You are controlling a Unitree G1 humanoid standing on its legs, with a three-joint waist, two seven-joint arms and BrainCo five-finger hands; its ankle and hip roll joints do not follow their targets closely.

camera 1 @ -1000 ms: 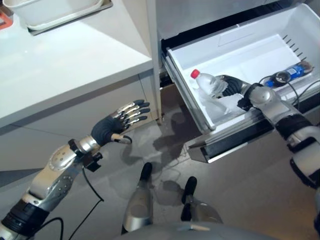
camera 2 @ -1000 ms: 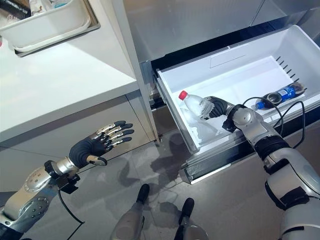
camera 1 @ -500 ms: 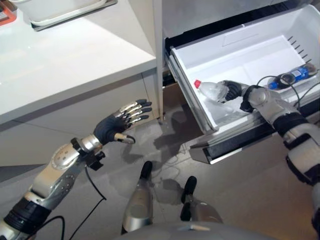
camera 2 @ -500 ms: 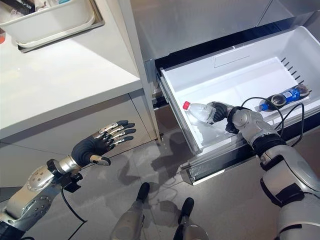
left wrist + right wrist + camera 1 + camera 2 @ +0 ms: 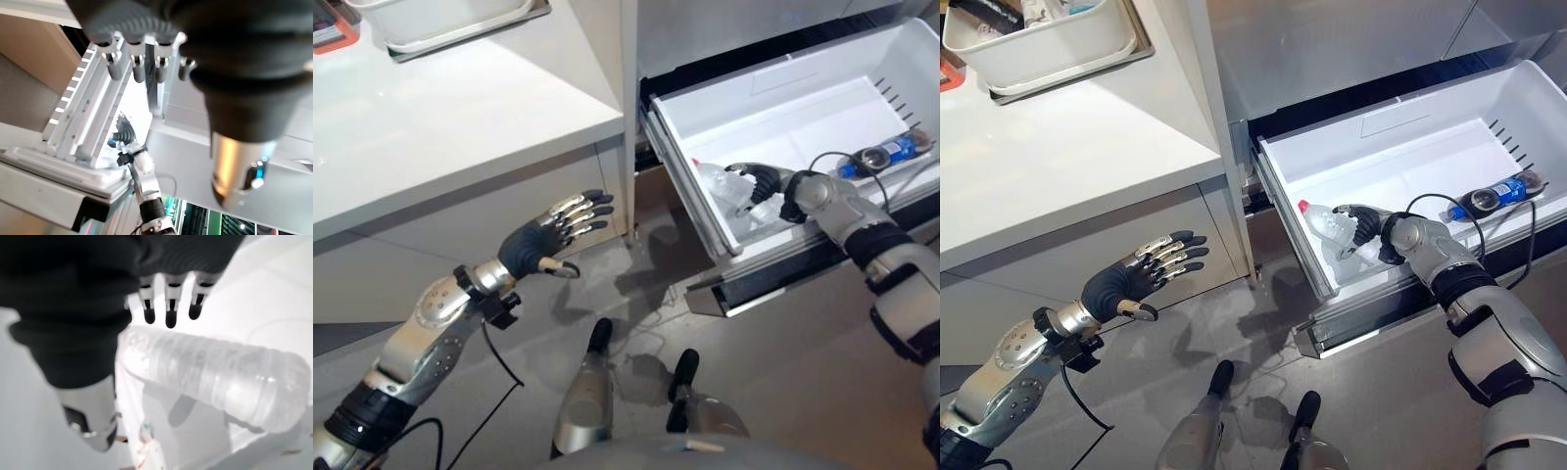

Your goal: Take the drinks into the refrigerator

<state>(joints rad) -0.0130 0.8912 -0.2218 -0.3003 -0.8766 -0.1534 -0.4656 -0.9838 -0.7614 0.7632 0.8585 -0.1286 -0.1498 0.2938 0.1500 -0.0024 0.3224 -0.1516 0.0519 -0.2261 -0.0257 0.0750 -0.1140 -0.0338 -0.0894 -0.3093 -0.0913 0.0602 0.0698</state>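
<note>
Fridge drawer is pulled out — white tub, open top. Right hand is down inside it at the front-left corner, right by a clear water bottle with a red cap. The bottle lies on its side in the drawer, cap toward the left wall. In the right wrist view the fingers are straight, tips just above the bottle, thumb off to the side — hand spread, not wrapped around it. Cannot tell if the fingertips actually touch the plastic.

A 2nd drink, a dark soda bottle with a blue label, lies on its side at the drawer's right end, well apart from the water bottle.

Left hand hangs in the air in front of the bench, below its edge, fingers straight and loosely spread, holding nothing. It is left of the drawer, well clear of it.

On the bench top, far corner, a white tray sits on a metal sheet; contents too small to read. Grey tiled floor below.
</note>
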